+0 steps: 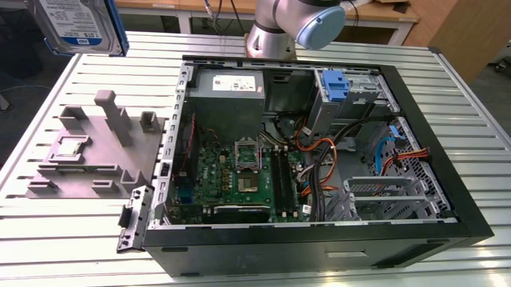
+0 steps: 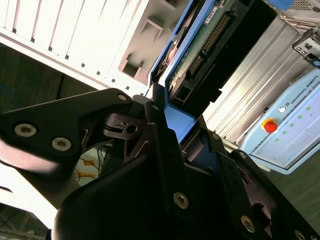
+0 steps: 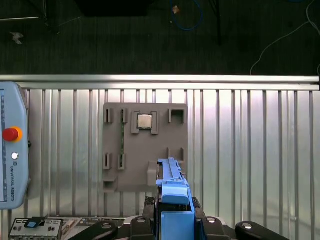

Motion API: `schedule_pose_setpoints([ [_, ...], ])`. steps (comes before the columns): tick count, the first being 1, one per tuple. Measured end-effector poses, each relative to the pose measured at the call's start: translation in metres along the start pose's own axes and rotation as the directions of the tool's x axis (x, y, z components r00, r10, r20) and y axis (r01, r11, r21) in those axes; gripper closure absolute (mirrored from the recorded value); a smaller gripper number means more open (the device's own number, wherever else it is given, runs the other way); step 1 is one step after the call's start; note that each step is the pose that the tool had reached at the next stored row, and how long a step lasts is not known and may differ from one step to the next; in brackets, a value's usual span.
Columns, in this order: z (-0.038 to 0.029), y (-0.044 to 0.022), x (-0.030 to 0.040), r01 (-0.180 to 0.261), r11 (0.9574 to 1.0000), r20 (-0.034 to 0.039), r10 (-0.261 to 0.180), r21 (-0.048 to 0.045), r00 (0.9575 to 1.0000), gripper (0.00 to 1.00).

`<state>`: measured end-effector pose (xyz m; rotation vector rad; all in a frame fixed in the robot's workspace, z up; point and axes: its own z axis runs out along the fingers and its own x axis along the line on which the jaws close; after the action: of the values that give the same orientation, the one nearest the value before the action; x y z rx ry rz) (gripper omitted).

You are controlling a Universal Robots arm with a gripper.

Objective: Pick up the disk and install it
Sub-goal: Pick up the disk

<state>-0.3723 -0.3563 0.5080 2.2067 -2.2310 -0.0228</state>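
Observation:
The disk [image 1: 80,24] hangs in the air at the exterior view's upper left, above the slatted table; its silver body, white-and-blue label and blue side rail show. My gripper [image 3: 172,212] is shut on the disk [image 3: 172,187], with black fingers [image 2: 159,122] clamped on either side of its blue rail. The second wrist view shows the disk's [image 2: 200,45] green circuit board underside. The grey fixture [image 3: 145,145] lies on the table below the held disk.
The open computer case [image 1: 319,242] takes up the table's middle and the exterior view's right. Inside it are a metal drive cage [image 1: 383,194], a blue bracket [image 1: 335,84] and loose cables. A small silver chip [image 3: 144,120] sits on the fixture. A pendant [image 3: 10,150] lies nearby.

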Motion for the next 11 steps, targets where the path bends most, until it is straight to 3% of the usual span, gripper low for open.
schedule_pose_setpoints([
  [11,-0.0001,-0.0055,-0.0001,0.0,1.0,0.0,0.0,0.0,1.0,0.64],
])
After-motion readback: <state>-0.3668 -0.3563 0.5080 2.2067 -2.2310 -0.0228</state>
